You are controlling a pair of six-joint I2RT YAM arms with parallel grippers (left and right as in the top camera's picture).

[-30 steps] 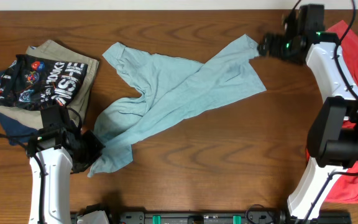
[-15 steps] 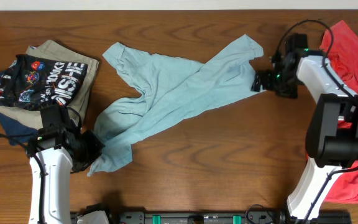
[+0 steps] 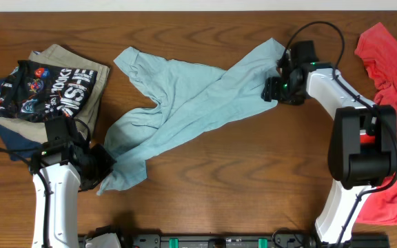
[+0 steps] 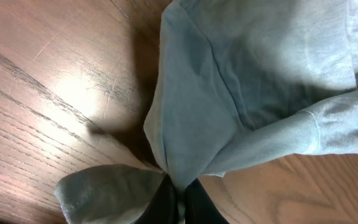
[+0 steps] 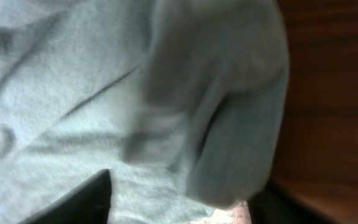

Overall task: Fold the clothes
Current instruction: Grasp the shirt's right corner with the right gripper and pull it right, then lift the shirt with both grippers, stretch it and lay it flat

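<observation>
A light blue shirt (image 3: 198, 96) lies crumpled and spread diagonally over the wooden table (image 3: 253, 179). My left gripper (image 3: 105, 165) is shut on its lower left corner. In the left wrist view the cloth (image 4: 247, 81) bunches up between the dark fingertips of the left gripper (image 4: 180, 202). My right gripper (image 3: 276, 89) is at the shirt's upper right edge. In the right wrist view a fold of the shirt (image 5: 166, 93) fills the gap of the right gripper (image 5: 182, 199). Its two dark fingers (image 5: 86, 199) still stand apart on either side of that fold.
A stack of folded clothes (image 3: 47, 86) with a black printed piece on top sits at the far left. A red garment (image 3: 391, 62) lies at the right edge, partly under the right arm. The table's front edge carries the arm bases (image 3: 219, 241).
My right arm swung from the far right corner down and left to the shirt's upper right edge, and its jaws have narrowed around the cloth. The left arm and its grip stayed still.
</observation>
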